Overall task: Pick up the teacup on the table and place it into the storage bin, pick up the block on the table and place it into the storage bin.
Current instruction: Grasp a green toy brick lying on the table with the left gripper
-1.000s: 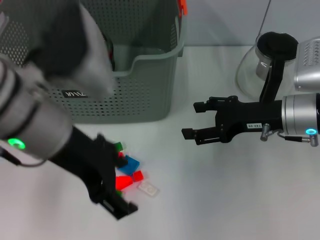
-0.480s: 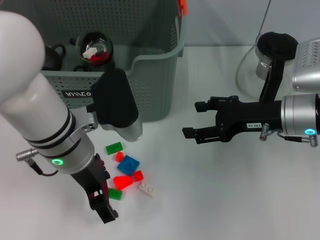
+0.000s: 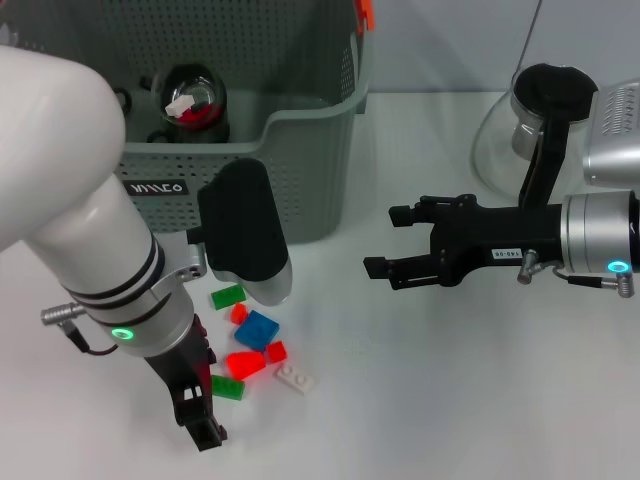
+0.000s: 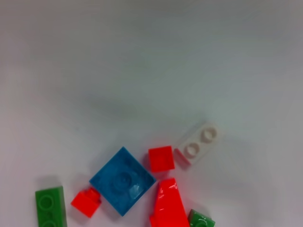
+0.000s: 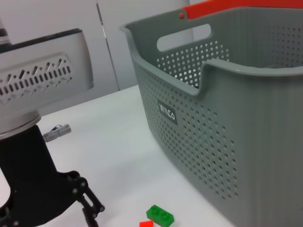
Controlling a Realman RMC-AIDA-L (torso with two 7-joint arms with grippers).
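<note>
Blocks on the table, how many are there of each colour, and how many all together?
Red blocks: 3
Green blocks: 2
Blue block: 1
White block: 1
Total: 7

— Where on the table (image 3: 420, 400)?
— Bin (image 3: 300, 170) at far left, teacup (image 3: 195, 100) inside. Blocks (image 3: 255, 345) just near of bin, clustered on the table.
— And within the cluster?
— Square block (image 4: 122, 180) in the middle, two-stud plate (image 4: 199, 144) at the right edge, small cube (image 4: 161, 158) between them.
— Grippers?
— Left gripper (image 3: 200, 425) near of the cluster, at its left. Right gripper (image 3: 390, 245) well right of the bin. Glass pot (image 3: 530, 125) at far right, behind that arm.
</note>
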